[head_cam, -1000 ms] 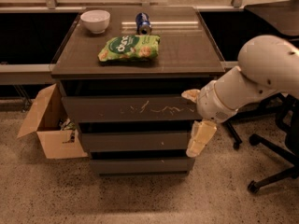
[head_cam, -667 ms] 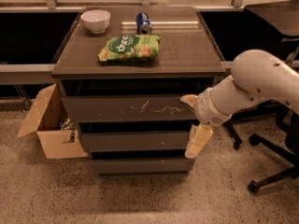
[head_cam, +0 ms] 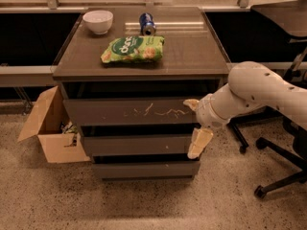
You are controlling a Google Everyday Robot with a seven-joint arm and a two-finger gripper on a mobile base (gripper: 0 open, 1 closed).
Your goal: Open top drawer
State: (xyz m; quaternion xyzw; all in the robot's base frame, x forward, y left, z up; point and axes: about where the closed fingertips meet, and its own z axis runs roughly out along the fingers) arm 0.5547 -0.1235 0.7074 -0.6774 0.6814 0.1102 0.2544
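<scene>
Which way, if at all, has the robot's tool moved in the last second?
Yes, but only slightly: the tool has edged down and left along the right end of the top drawer, and it is open there.

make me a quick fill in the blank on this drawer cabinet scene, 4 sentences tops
1. The gripper is at the ____ end of the top drawer, as the camera sees it.
2. The snack bag lying on the cabinet top is ____ in colour.
3. The cabinet has ____ drawer fronts, one above the other.
4. The bowl near the blue can is ____ in colour.

Missing words: right; green; three; white
</scene>
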